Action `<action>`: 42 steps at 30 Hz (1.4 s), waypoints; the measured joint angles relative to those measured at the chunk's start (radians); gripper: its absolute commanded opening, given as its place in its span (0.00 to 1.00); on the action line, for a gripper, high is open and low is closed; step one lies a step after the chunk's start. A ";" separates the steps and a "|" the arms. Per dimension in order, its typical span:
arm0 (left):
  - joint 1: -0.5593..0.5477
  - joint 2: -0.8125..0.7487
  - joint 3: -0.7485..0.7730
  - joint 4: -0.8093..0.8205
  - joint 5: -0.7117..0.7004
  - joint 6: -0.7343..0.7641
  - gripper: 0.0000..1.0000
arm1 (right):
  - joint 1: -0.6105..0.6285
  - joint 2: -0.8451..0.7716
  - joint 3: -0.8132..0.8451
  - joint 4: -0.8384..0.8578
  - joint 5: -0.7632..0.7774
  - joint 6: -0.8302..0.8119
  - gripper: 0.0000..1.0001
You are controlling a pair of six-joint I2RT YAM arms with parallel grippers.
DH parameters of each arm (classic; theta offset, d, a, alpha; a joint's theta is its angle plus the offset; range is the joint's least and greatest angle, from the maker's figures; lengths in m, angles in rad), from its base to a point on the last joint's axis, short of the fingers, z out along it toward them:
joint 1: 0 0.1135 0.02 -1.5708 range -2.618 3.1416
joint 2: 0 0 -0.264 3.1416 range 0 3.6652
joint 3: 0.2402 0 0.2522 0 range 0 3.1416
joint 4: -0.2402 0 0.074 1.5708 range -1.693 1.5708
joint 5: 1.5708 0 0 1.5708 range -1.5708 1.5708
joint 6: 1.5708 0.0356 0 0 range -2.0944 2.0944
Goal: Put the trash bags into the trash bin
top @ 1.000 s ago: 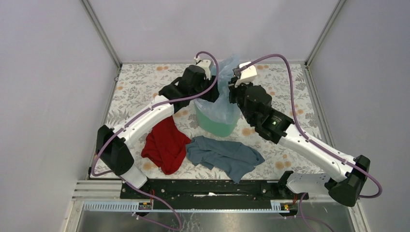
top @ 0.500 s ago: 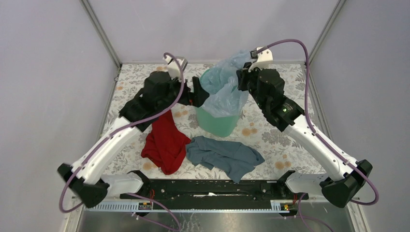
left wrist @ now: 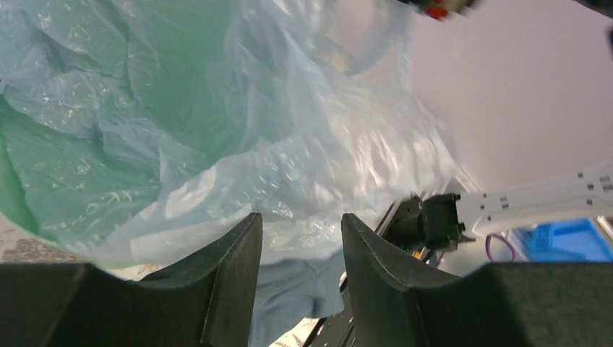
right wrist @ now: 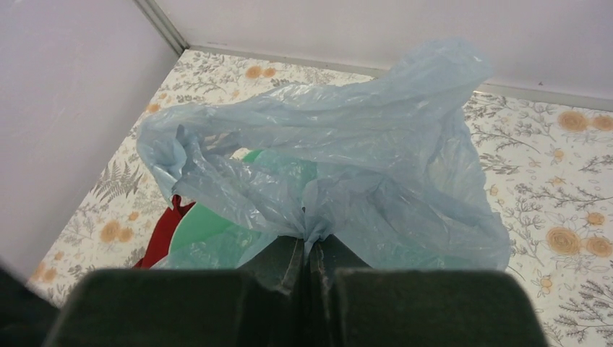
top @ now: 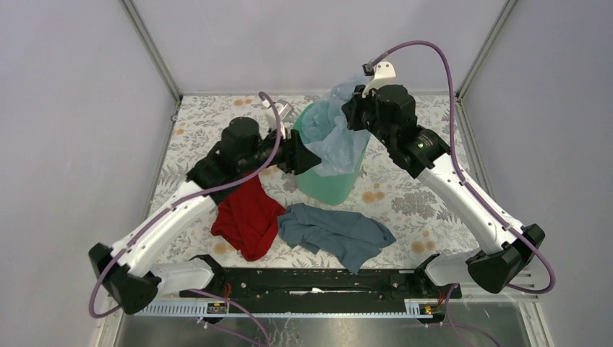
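The mint-green trash bin stands mid-table. The pale-blue trash bag drapes over its rim and partly inside. My right gripper hovers above the bin's far right rim, shut on a bunched pinch of the bag; its jaws press together on the film, and the bin's rim shows below. My left gripper is at the bin's left side, just under the hanging bag. Its fingers stand apart at the bag's lower edge, with nothing clamped between them.
A red cloth lies left of the bin, under the left forearm. A grey-blue cloth lies in front of the bin and shows between the left fingers. Walls close in on three sides.
The left gripper left the bin's top, swung out left, then came back to the bin's left side, opening wide and narrowing. The right gripper rose and drew the bag back and up.
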 measured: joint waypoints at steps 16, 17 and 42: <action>0.035 0.365 0.053 0.180 -0.189 -0.215 0.74 | -0.001 0.008 -0.018 -0.013 -0.070 -0.070 0.02; 0.035 0.357 0.043 0.188 -0.177 -0.209 0.78 | -0.002 0.008 -0.026 -0.012 -0.092 -0.082 0.02; 0.166 0.422 0.503 0.145 -0.204 -0.130 0.73 | -0.003 -0.097 -0.219 0.085 -0.664 -0.233 0.00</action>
